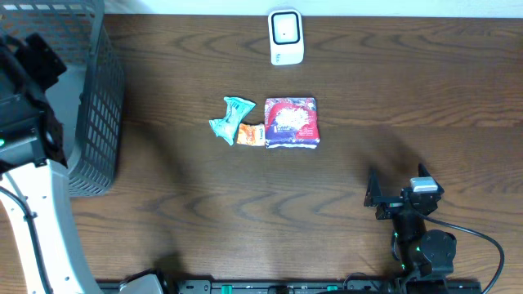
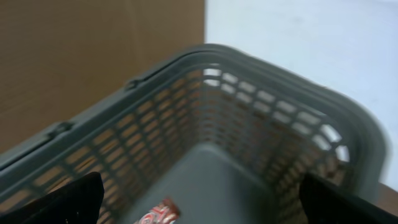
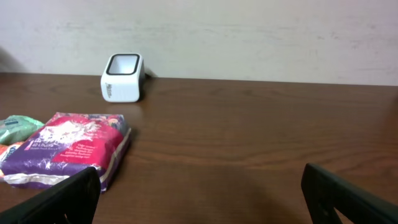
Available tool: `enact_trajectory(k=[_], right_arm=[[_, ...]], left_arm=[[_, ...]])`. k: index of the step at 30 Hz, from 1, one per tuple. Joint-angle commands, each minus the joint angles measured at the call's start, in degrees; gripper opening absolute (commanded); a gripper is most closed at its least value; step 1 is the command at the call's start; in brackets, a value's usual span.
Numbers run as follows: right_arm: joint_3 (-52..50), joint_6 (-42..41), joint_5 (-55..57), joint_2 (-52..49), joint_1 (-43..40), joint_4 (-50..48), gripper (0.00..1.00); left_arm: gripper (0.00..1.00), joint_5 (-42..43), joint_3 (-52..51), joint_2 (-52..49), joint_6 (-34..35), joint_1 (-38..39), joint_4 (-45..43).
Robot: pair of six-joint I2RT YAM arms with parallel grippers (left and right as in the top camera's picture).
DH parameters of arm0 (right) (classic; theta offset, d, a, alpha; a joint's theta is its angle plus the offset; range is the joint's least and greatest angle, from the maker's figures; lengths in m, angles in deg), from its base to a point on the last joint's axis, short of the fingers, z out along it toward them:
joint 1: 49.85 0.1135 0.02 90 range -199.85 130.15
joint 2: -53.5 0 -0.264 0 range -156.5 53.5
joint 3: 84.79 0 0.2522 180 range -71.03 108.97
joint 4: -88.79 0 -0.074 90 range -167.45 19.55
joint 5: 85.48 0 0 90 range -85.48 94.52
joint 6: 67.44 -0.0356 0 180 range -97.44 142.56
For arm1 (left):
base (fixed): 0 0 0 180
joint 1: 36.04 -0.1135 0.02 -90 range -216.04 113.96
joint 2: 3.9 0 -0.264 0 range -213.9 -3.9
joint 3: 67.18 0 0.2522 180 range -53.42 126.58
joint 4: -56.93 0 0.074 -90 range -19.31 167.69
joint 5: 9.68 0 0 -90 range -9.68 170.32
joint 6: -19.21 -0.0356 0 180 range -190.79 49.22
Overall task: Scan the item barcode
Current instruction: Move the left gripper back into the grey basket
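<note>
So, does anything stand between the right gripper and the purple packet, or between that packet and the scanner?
Nothing visible does. Bare table lies between the open right gripper and the purple packet, and between it and the scanner. The teal packet and orange packet lie on its far side, off both paths.

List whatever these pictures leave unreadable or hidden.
- Barcode on the purple-and-red flat packet: none visible in overhead or right wrist view; presumably on a hidden face.
- Red-and-white item in the grey mesh basket: left wrist view, blurred and cut off by the bottom edge.
- Teal crinkled wrapper: right wrist view, cut by the left edge.
- Small orange packet: overhead, print too small.
</note>
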Motion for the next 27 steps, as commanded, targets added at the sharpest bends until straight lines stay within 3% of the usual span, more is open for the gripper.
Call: enact_trajectory(k=[1, 8, 20, 27], right_arm=[[-0.1, 0.9, 0.5, 0.2, 0.5, 0.3, 0.99], [0.0, 0.9, 0.5, 0.2, 0.5, 0.3, 0.99], [0.0, 0.8, 0.5, 0.2, 0.5, 0.3, 0.99], [0.0, 0.9, 0.5, 0.2, 0.5, 0.3, 0.99]], left_arm=[[1.00, -1.2, 1.4, 0.3, -0.2, -3.3, 1.4], [1.00, -1.2, 1.2, -1.3, -8.3, -8.7, 6.0], [0.92, -1.1, 0.8, -8.0, -11.3, -12.9, 9.9], [0.84, 2.6, 0.7, -13.9, -22.7, -12.9, 12.5]])
